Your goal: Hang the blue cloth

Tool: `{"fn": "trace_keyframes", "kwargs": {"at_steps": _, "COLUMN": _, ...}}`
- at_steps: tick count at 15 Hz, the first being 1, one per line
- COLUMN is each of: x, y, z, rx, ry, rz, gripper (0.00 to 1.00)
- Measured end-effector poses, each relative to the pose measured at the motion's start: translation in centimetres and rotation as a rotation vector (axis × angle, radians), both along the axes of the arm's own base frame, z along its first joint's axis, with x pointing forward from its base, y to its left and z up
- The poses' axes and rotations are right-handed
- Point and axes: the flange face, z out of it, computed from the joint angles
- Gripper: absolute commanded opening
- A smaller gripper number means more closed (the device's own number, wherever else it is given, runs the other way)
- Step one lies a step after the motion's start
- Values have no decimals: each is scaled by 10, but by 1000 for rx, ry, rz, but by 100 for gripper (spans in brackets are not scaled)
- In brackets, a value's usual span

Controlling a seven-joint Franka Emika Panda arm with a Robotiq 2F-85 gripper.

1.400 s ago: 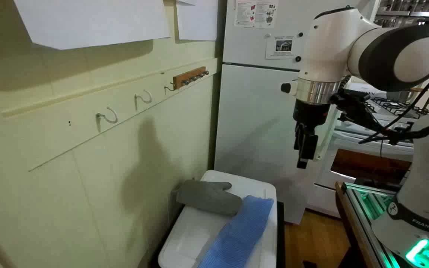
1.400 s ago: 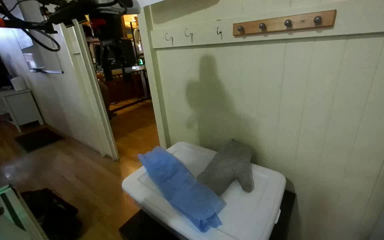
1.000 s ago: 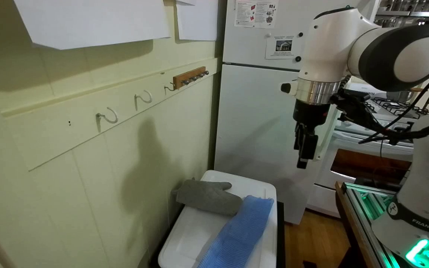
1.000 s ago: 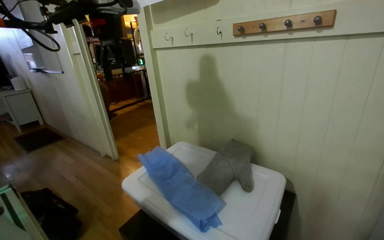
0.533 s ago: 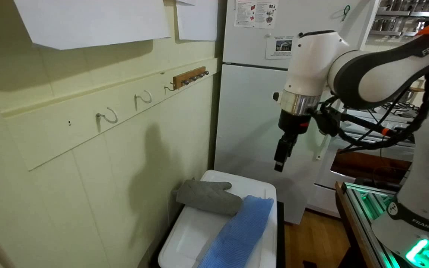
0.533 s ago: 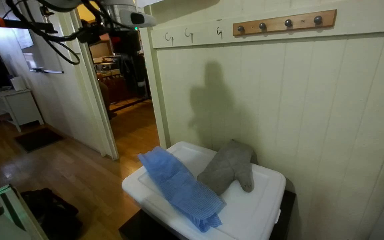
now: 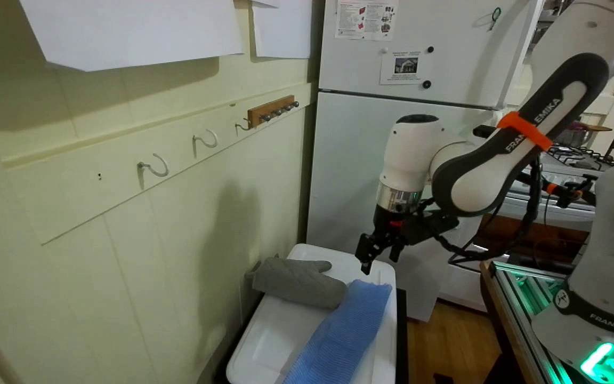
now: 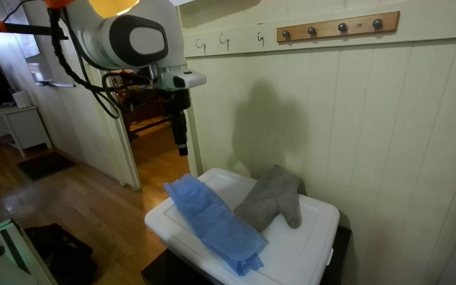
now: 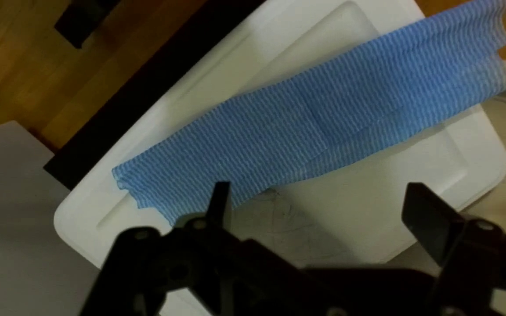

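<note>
Wrist view: hovering with hand point(image 9: 319, 202) wide apart near one end of blue cloth point(image 9: 314, 118), laid across white surface point(image 9: 389, 184), touching grey mitt point(image 8: 265, 200) in both exterior views.

Slants the forearm point(image 7: 568, 80) downward and out past the base point(image 7: 600, 261) in an exterior view, bends at the wrist point(image 7: 411, 152), and points the gripper point(image 7: 380, 263) downward at a slight tilt, with both dark fingers point(image 9: 431, 219) spread wide apart in the wrist view.
</note>
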Motion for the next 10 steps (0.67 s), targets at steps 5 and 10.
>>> {"fn": "trace_keyframes", "kwargs": {"at_steps": 5, "x": 7, "y": -22, "z": -72, "rx": 34, "ry": -74, "rz": -250, "gripper": 100}}
{"fn": "trace_keyframes", "kwargs": {"at_steps": 10, "x": 10, "y": -27, "z": -127, "rx": 67, "ry": -29, "rz": -405, "gripper": 100}}
